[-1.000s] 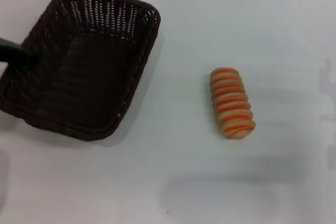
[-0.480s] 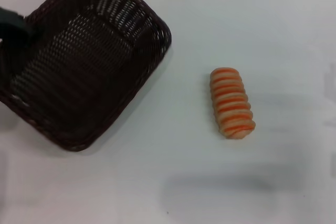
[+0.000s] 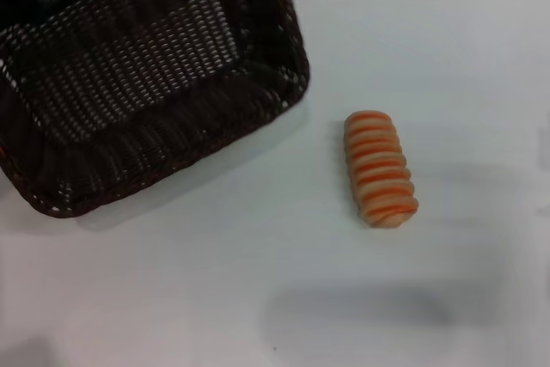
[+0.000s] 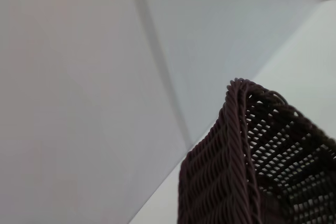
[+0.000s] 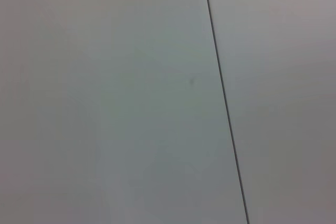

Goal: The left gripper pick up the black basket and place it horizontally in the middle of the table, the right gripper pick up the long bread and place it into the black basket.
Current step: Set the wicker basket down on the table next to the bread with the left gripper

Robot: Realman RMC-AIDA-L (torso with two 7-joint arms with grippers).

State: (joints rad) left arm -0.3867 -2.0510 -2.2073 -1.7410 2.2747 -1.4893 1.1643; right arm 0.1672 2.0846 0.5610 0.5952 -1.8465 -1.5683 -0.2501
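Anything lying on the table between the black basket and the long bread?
No. In the head view only bare white table separates the black basket from the long bread.

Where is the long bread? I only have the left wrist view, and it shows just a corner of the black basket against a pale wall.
Observer: In the head view the long bread lies on the table, to the right of the black basket and apart from it.
Operator: Is the basket sitting flat?
Observer: It doesn't look so. It appears raised and tilted, with its inside turned toward the head camera.
Operator: Is the right gripper near the bread?
Observer: No gripper shows beside the bread. The right wrist view shows only a plain pale surface with one dark seam.
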